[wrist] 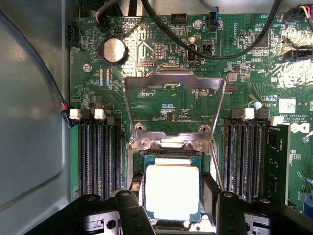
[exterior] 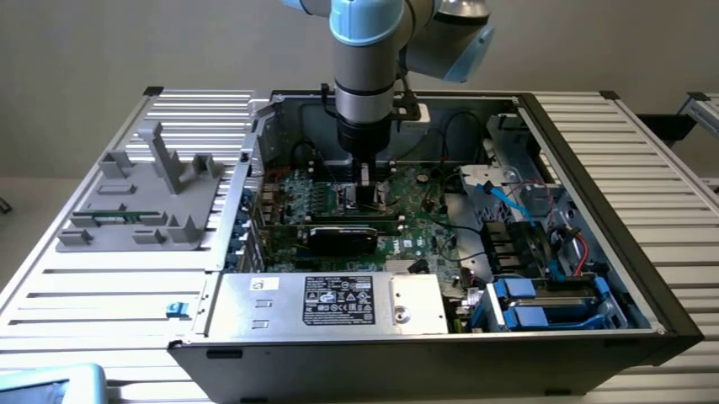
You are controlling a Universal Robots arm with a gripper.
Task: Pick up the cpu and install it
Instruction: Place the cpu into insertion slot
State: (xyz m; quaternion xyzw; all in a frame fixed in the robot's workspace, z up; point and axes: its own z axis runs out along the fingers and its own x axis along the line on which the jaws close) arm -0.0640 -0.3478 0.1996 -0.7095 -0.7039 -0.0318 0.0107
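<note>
over the open socket: gripper closed on the cpu

down inside the computer case (exterior: 427,366), the arm (exterior: 365,76) hangs straight down from above, wrist vertical, with the gripper (exterior: 365,189) low over the green motherboard (exterior: 422,236). in the wrist view the gripper (wrist: 173,183) is partly open, and its black fingers (wrist: 133,203) press against two opposite edges of the cpu (wrist: 172,193), so it has hold of the chip. the cpu lies flat, silver top up, squarely within the socket frame; whether it is fully seated or just above the contacts cannot be told.

just beyond the cpu the metal load plate (wrist: 173,81) stands flipped open on its hinge. rows of black memory slots (wrist: 100,156) flank the socket on both sides. farther on sit a coin battery (wrist: 113,50) and a black cable (wrist: 230,51) looping across the board.

in the exterior view a black card (exterior: 354,236) lies just in front of the gripper, and a silver box with a white label (exterior: 416,303) fills the case's near side. a grey fixture (exterior: 146,194) stands on the slatted worktop (exterior: 101,311) at the exterior view's left.
</note>
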